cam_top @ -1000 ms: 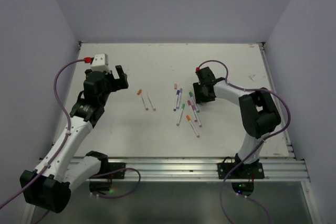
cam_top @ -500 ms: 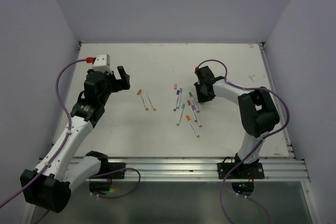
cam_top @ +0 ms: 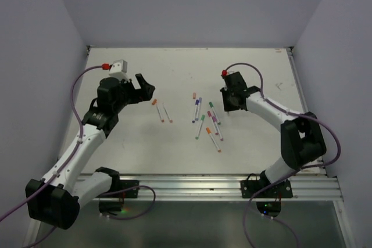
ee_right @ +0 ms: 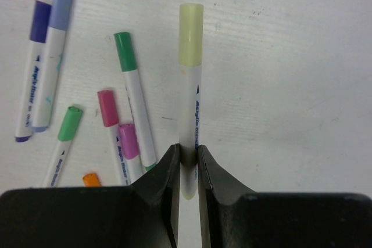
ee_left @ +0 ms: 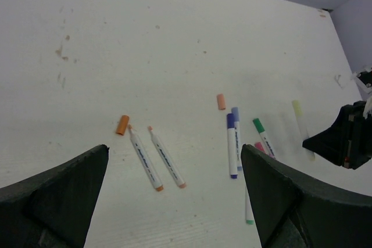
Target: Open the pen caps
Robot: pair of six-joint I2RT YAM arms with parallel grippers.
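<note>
My right gripper (ee_right: 187, 156) is shut on the lower barrel of a white pen (ee_right: 190, 108). Its pale yellow cap (ee_right: 190, 33) is still on and points away from the wrist. In the top view this gripper (cam_top: 232, 104) is just right of the pen cluster (cam_top: 208, 121). Pens lying there wear purple (ee_right: 39, 21), light blue (ee_right: 61, 7), green (ee_right: 122, 47) and pink (ee_right: 107, 107) caps. A loose orange cap (ee_left: 122, 125) and a peach cap (ee_left: 221, 101) lie on the table. Beside them are two uncapped pens (ee_left: 156, 160). My left gripper (ee_left: 174, 201) hangs open above these, holding nothing.
The white table (cam_top: 174, 149) is walled on the left, back and right. A metal rail (cam_top: 203, 187) runs along its near edge. From the left wrist, the right gripper (ee_left: 340, 140) shows at the far right with the yellow-capped pen (ee_left: 302, 123).
My right gripper has closed onto the yellow-capped pen and risen slightly. The left arm has swung right, toward the orange cap and the uncapped pens, still open.
</note>
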